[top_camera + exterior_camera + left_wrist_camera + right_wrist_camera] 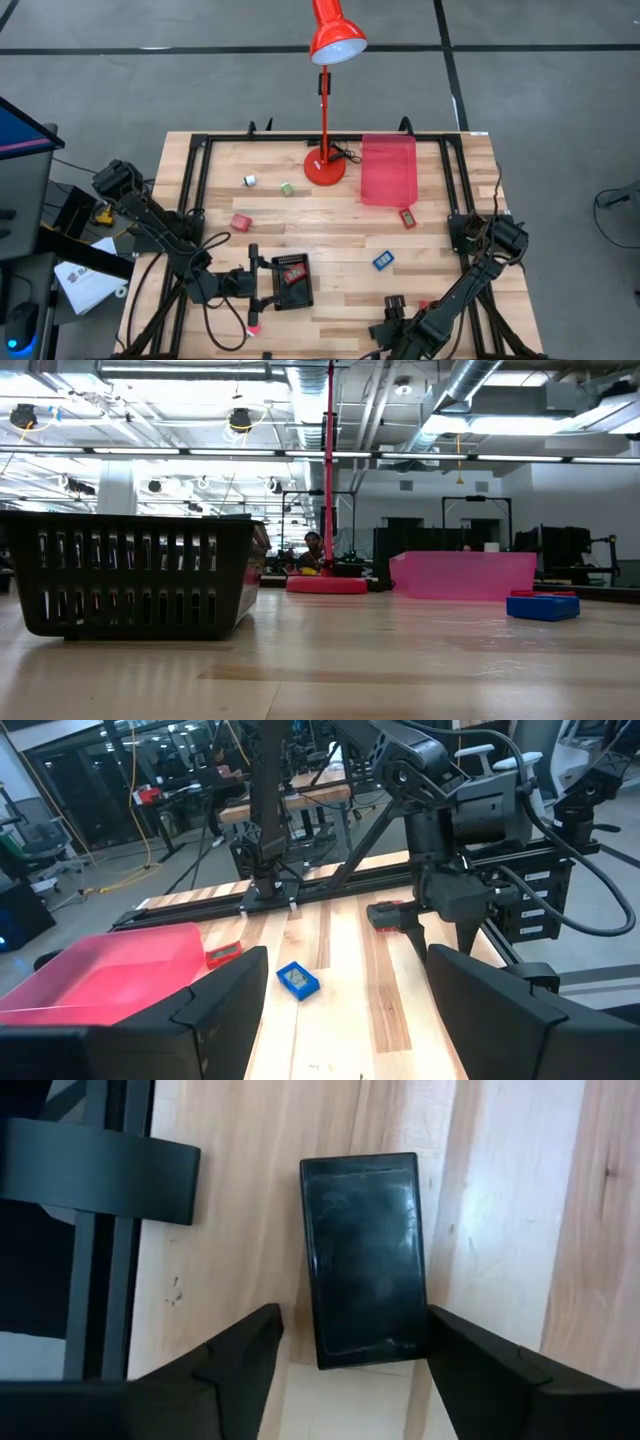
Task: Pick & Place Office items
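Small office items lie scattered on the wooden table: a white piece (249, 181), a green one (287, 189), red blocks (240, 222) (408, 217), a blue piece (384, 260) (297, 980) and a black block (393, 301) (363, 1260). Another red item (292, 272) lies in the black tray (290, 296). My right gripper (393, 310) (355, 1312) is open near the table's near edge and points down. Its fingers stand on either side of the flat-lying black block. My left gripper (255, 288) (347, 955) is open wide beside the black tray's left side and holds nothing.
A tall red desk lamp (325, 165) stands at the far middle, with a translucent red tray (388, 168) (110, 975) to its right. A black frame rail (95, 1170) runs close beside the black block. A small pink piece (254, 328) lies near my left gripper's near finger.
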